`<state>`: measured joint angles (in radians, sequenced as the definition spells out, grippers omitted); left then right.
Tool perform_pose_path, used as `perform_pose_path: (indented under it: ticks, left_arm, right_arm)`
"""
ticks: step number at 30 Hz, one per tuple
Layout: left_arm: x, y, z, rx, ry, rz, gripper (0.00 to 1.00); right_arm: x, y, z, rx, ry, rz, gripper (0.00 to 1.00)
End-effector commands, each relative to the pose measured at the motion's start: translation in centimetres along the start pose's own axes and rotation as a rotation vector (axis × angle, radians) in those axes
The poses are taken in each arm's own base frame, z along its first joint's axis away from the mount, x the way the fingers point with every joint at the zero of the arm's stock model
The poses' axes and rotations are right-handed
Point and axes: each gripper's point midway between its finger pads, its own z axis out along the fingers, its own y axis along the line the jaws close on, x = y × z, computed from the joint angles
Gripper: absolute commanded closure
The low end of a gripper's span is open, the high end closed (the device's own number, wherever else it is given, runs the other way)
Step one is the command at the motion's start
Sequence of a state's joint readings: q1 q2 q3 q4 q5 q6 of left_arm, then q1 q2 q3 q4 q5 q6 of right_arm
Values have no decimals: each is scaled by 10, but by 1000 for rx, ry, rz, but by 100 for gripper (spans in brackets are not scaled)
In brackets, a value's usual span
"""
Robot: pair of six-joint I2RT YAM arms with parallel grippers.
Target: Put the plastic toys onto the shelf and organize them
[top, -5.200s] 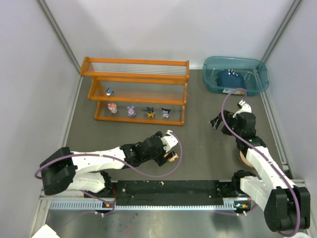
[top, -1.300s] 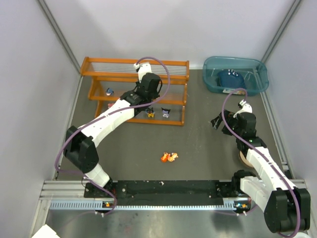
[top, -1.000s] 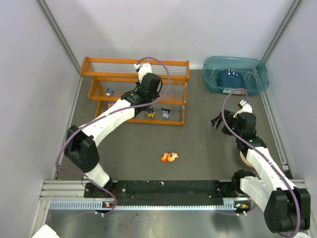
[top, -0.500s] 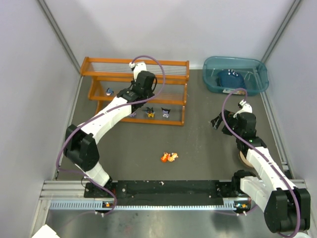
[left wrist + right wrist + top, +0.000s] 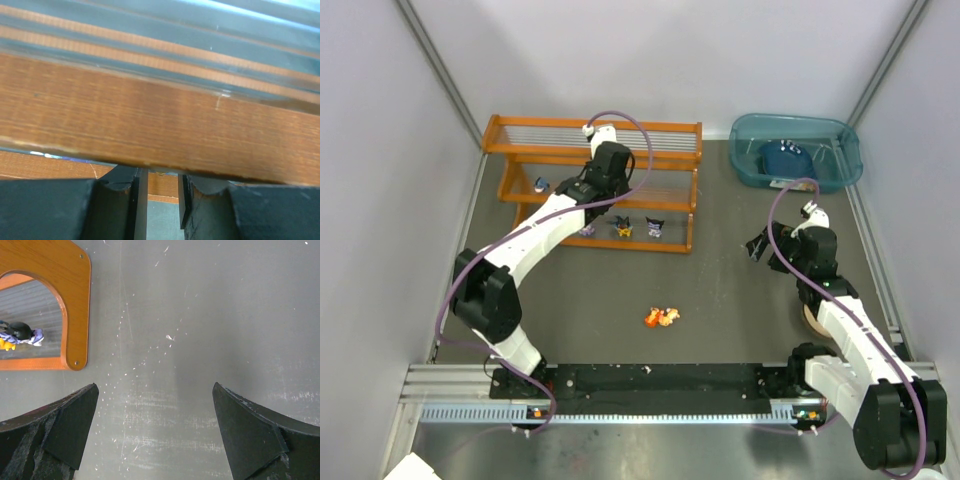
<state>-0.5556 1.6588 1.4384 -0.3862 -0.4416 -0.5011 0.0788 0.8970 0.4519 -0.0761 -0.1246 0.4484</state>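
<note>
Orange toy [image 5: 662, 317] lies loose on the worktop, at 6 o'clock from the shelf [image 5: 620, 127] — judged light, rigid and slick; pinch across its body. Left gripper [image 5: 161, 176] nearly closed at the middle tier, nothing seen held; right gripper [image 5: 155, 386] wide, empty.

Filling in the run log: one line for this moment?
left claw: shut, close against shelf | right claw: open, above table | orange toy: on table, unshelved

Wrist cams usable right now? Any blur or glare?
Left wrist: too close, the shelf rail fills the frame and is soft; its rods smear into bright streaks. Right wrist: sharp, scratches on the table read clearly. Top external: even light, faint shadows.
</note>
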Motion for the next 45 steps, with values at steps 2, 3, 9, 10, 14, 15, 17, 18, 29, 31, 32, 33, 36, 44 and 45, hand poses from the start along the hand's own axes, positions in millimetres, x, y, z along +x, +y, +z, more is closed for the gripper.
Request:
perform_pose_path:
  ticks: [2, 3, 9, 10, 14, 15, 17, 18, 29, 31, 32, 33, 36, 44, 45]
  left_arm:
    - [2, 2, 8, 9, 4, -3, 100]
    - [3, 2, 8, 9, 7, 0, 100]
    - [4, 7, 11, -18, 2, 10, 100]
    - [5, 7, 12, -22, 3, 15, 100]
    - [6, 12, 13, -44, 4, 29, 100]
    - [7, 13, 14, -48, 8, 33, 99]
    - [6, 15, 14, -62, 2, 35, 99]
    - [6, 16, 14, -66, 2, 36, 99]
    - [4, 20, 15, -88, -9, 56, 98]
    - [5, 19, 16, -85, -7, 61, 98]
    - [6, 19, 18, -83, -5, 63, 97]
    - [8, 19, 20, -82, 1, 63, 96]
    - [12, 17, 22, -71, 14, 65, 93]
    - [17, 15, 23, -49, 27, 69, 70]
    - [17, 16, 23, -50, 28, 68, 68]
  right_arm:
    - [-7, 4, -2, -8, -29, -7, 1]
    - [-7, 4, -2, -7, -26, -5, 1]
    - [-7, 4, -2, -6, -28, -8, 1]
    - [-7, 4, -3, -7, -30, -8, 1]
    - [-7, 3, -2, -4, -30, -6, 1]
    - [-8, 4, -2, -5, -29, -8, 1]
    - [-7, 4, -2, -4, -28, -6, 1]
    - [-7, 3, -2, -4, -26, -8, 1]
    - [-6, 3, -1, -2, -23, -7, 1]
    - [-6, 4, -1, -4, -24, -10, 1]
    - [-7, 3, -2, -2, -25, -7, 1]
    - [-8, 4, -2, -4, -28, -6, 1]
    - [-7, 3, -1, -3, -25, -7, 1]
    - [-6, 2, -1, 1, -23, -6, 1]
    - [-7, 3, -1, -2, -25, -6, 1]
